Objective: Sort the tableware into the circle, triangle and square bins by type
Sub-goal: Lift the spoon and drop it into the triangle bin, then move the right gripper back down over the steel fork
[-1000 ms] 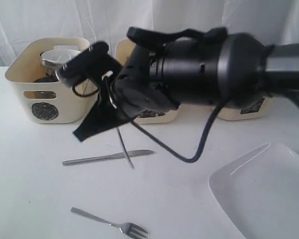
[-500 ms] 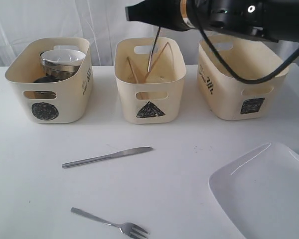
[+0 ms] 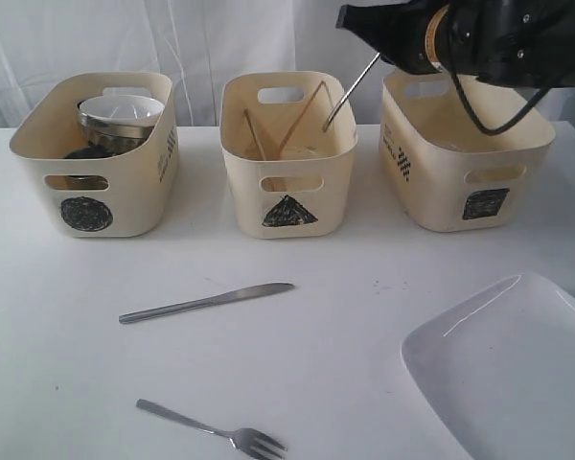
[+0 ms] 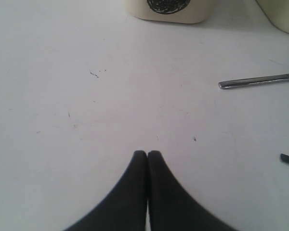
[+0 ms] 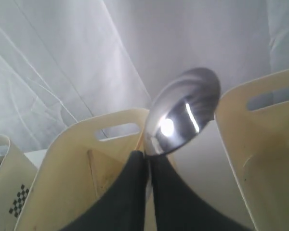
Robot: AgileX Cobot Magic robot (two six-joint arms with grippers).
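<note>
My right gripper is shut on a steel spoon. In the exterior view the spoon hangs slanted above the right rim of the triangle bin, which holds wooden chopsticks. The square bin stands just right of it. The circle bin on the left holds steel mugs and bowls. A knife, a fork and the white plate lie on the table. My left gripper is shut and empty low over the bare table, out of the exterior view.
White curtain hangs behind the three bins. The right arm crosses the top right of the exterior view, above the square bin. The left wrist view shows the circle bin's front and the knife's handle farther off.
The right arm rose from low in front of the bins, carrying the spoon up and to the right. The spoon now hangs by the triangle bin's right rim. The left gripper stayed shut.
</note>
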